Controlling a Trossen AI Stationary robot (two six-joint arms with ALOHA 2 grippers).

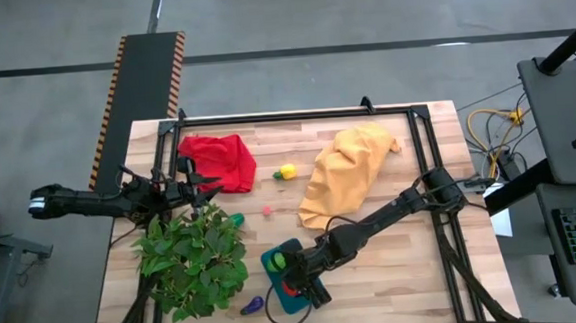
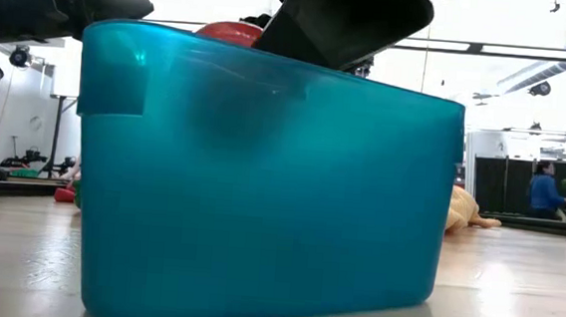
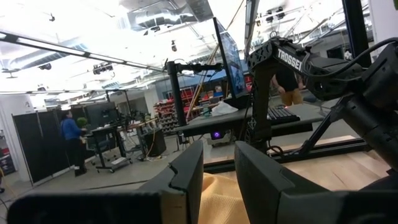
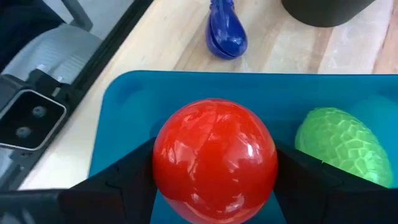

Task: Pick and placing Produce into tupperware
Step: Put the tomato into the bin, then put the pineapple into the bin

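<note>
The teal-blue tupperware [image 1: 274, 267] stands near the table's front edge, right of the leafy plant. My right gripper [image 4: 214, 186] hovers over it, shut on a shiny red round produce [image 4: 214, 158]. The low view shows the red produce [image 2: 230, 32] just above the tupperware's rim [image 2: 270, 63]. A bumpy green produce [image 4: 342, 146] lies inside the tupperware. A purple produce [image 4: 225, 31] lies on the wood beside it. A yellow produce [image 1: 287, 171] and a small pink one [image 1: 267, 211] lie mid-table. My left gripper [image 3: 217, 180] waits open at the left edge. My right gripper pinches the red produce at its two opposite sides [image 4: 158, 168] between its two fingers [image 4: 124, 183]. The fingers slant down from the table's right and far side. The produce is lifted clear, above the inside of the tupperware.
A big leafy plant [image 1: 194, 257] stands left of the tupperware. A red cloth [image 1: 218, 161] and a yellow-orange cloth [image 1: 344, 173] lie toward the far side. A small green thing [image 1: 237, 221] shows at the plant's edge. Black frame rails [image 1: 295, 116] border the table.
</note>
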